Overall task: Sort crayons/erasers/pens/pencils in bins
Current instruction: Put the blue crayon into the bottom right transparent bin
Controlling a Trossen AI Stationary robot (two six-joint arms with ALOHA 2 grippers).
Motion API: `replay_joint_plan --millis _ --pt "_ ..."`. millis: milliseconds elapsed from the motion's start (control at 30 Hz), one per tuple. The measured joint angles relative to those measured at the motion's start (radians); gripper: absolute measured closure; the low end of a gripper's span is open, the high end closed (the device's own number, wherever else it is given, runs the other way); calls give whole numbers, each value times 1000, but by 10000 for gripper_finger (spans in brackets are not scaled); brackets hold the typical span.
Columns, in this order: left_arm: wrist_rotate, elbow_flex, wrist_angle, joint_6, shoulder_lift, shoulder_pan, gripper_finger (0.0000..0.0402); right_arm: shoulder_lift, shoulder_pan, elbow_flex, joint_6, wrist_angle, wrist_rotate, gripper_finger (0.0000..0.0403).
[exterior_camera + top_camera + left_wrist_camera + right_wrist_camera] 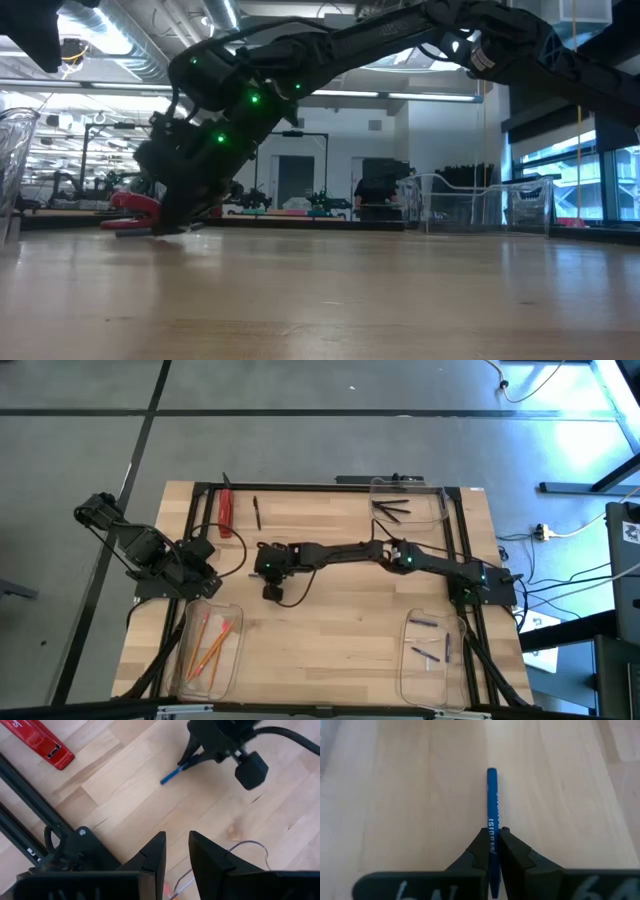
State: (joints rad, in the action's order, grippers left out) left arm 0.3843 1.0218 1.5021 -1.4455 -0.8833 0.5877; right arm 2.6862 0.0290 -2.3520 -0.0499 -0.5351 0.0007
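Left gripper [177, 852], jaws slightly apart and empty, waits beside the pencil bin [232, 660]. Left of table centre, the right gripper [494, 851] is clamped mid-shaft on a blue pen [492, 800]. The pen looks light, rigid and slick; an off-centre pinch would likely let it pivot.

From my table-level camera I see the right arm [400, 35] stretched in from the upper right, sloping down across the frame with green lights glowing along its dark links. Its gripper [185, 222] sits low at the left, down at the wooden table [330, 295]; from here I cannot make out the fingers or anything between them. Just behind it, a red stapler-like object [130, 210] lies flat on the wood. At the far left edge a clear bin [12, 165] shows part of its wall. Another clear bin [480, 205] stands at the far side, right of centre, against the room beyond
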Motion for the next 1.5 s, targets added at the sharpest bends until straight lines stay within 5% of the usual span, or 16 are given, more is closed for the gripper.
replay_joint_plan --millis 333,1067,1333,1500 --pt "0 0 0 16 0 0 324 -22 31 -5 0 -210 -103 375" --pt "0 0 0 16 0 0 324 -28 51 -5 -99 -267 -177 315" --pt "0 0 0 16 0 0 324 -28 54 -5 -71 -294 -204 382" --pt "0 0 0 16 0 0 324 -28 53 -5 -50 -295 -204 380"
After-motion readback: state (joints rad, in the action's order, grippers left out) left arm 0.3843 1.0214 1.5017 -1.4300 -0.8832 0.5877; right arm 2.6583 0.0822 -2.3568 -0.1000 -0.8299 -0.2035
